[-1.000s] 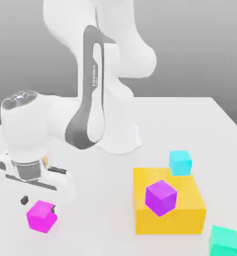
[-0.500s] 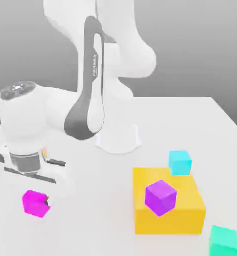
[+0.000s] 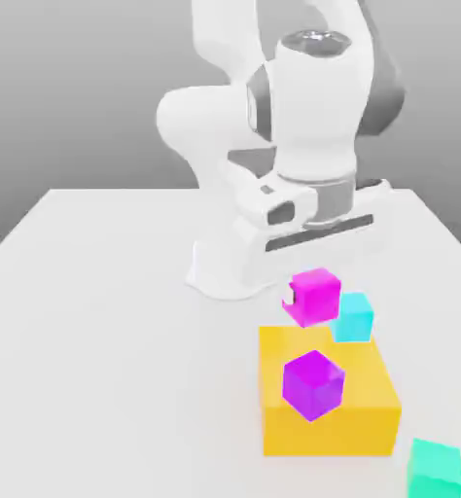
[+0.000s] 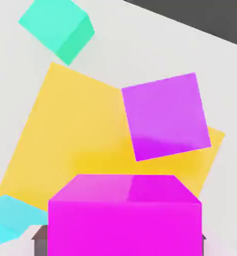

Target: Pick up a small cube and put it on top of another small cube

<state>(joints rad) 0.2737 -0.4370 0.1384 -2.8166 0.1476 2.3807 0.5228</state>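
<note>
1. pinched in the gripper, nearest in the hand view: the magenta cube, bright, plain, held up above the desk.
2. beyond it, the violet cube and the big yellow block, the violet one overlapping the block's outline.
3. the light blue cube, at the block's far edge in the exterior view, partly covered by the magenta one.
4. the teal cube, apart from the block.
5. the desk, open toward the exterior view's left.

The big yellow block lies on the pale table. The purple cube overlaps it in sight; near is one teal cube.
</note>
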